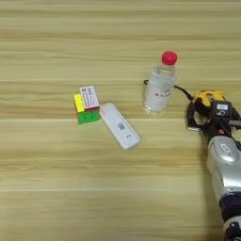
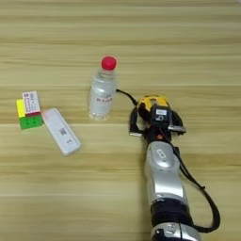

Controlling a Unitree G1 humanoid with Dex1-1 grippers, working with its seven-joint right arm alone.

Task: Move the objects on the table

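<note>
Right eye view: my right gripper, jaws astride the yellow-black tape measure; clear red-capped plastic bottle untouched.

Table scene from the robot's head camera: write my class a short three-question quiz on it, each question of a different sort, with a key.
1. True or false: the bottle lies on its side.
2. Which thing lies nearest the right gripper? A) puzzle cube B) tape measure C) white device
3. Fill in: the small white-red box rests on the ____.

Key:
1. False; it stands upright, red cap on top.
2. B; the gripper is over the yellow-black tape measure, to the bottle's right.
3. Puzzle cube; it sits left of the white device on the wooden table.
</note>
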